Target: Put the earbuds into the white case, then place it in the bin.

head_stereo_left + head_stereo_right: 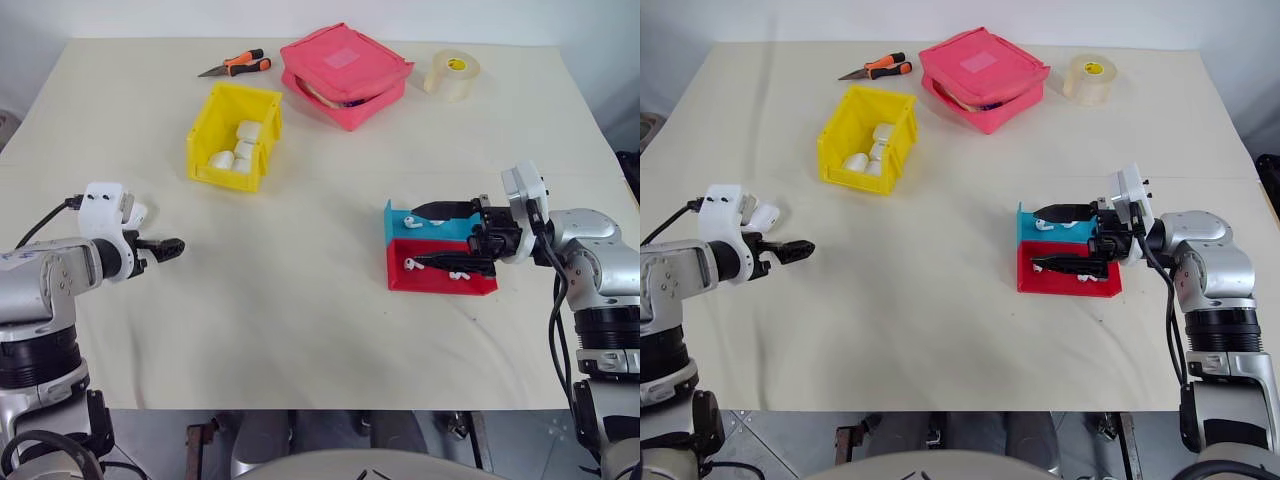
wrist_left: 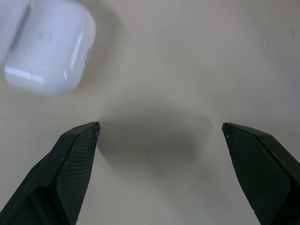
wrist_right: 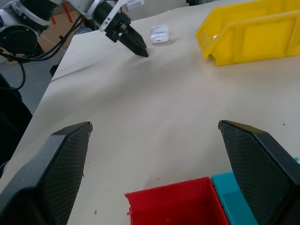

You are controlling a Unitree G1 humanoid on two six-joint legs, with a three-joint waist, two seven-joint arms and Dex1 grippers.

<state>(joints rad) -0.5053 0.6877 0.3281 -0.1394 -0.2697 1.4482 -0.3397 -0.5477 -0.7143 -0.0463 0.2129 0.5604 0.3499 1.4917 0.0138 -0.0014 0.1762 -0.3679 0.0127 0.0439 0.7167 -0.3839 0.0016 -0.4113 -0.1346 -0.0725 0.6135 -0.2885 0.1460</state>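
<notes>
The white case (image 2: pixel 49 44) lies on the cream table at the left, its lid looking raised in the right wrist view (image 3: pixel 160 33). My left gripper (image 1: pixel 165 245) hovers open just beside the case, with nothing between its fingers (image 2: pixel 75 164). Tiny white earbuds (image 1: pixel 413 264) lie in the red tray (image 1: pixel 440 283), and another earbud (image 1: pixel 409 221) sits in the blue tray (image 1: pixel 395 228). My right gripper (image 1: pixel 440 237) stands open and level over these trays, holding nothing. The yellow bin (image 1: pixel 205 140) sits at the back left with several white cases inside.
A pink zip pouch (image 1: pixel 345 70) lies behind the bin, with orange-handled pliers (image 1: pixel 237 66) to its left and a roll of tape (image 1: pixel 452 74) to its right. Bare tablecloth stretches between the two arms.
</notes>
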